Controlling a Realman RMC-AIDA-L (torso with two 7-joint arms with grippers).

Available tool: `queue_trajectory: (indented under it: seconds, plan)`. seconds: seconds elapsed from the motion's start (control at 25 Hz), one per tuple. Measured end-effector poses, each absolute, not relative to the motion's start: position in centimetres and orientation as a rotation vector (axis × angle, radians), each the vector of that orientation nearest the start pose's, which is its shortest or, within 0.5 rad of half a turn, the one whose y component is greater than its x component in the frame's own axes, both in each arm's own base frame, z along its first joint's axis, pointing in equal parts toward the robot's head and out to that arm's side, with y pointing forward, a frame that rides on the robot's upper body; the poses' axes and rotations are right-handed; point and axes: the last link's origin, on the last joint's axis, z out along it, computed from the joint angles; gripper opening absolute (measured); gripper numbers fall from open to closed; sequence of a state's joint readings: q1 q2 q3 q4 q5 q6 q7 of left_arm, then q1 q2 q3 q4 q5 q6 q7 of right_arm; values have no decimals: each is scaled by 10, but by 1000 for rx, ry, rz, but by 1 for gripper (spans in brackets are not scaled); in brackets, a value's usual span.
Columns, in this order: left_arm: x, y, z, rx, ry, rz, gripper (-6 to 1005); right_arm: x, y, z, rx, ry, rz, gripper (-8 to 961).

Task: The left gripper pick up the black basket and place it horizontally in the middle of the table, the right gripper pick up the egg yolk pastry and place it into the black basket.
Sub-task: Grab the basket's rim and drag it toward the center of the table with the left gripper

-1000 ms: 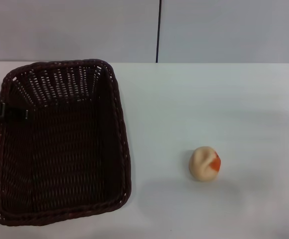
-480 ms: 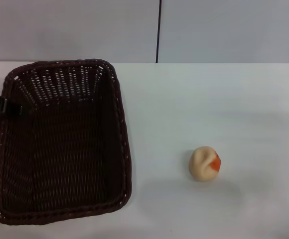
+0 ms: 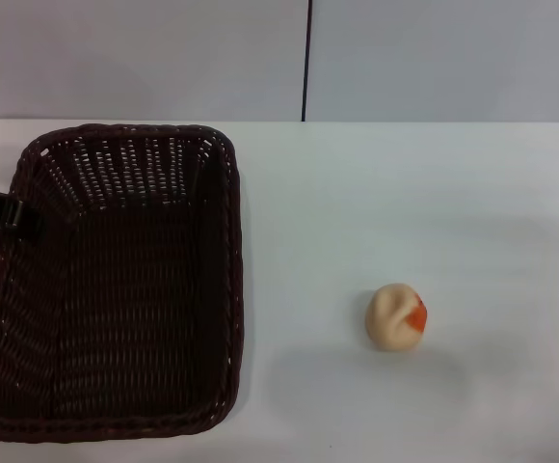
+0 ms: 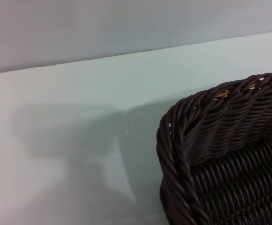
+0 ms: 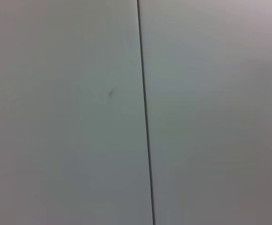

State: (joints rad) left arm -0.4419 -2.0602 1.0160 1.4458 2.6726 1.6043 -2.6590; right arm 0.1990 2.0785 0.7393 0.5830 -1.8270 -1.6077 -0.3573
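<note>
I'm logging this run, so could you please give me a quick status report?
Left hand at black basket left rim, grip unclear. Right hand out of view. Egg yolk pastry on table, outside basket. Path clear.

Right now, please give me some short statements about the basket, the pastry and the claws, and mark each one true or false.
1. The pastry lies inside the basket. False: it sits on the table, to the basket's right.
2. The basket is empty. True.
3. The left claw is at the basket's left rim. True.
4. The right claw hovers over the pastry. False: it is not in view.
5. The basket lies upside down. False: its opening faces up.
</note>
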Motion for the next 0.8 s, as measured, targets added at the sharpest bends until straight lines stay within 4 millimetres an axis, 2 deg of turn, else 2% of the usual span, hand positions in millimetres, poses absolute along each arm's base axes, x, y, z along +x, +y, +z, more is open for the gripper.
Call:
queue_trajectory:
  seconds: [0.48, 0.8]
  plan:
    - [-249, 344, 90, -2189, -1286, 295, 239, 305, 262, 32, -987, 322, 712, 618]
    - [-225, 360, 100, -2301, -1107, 249, 225, 306, 259, 33, -978, 318, 711, 618]
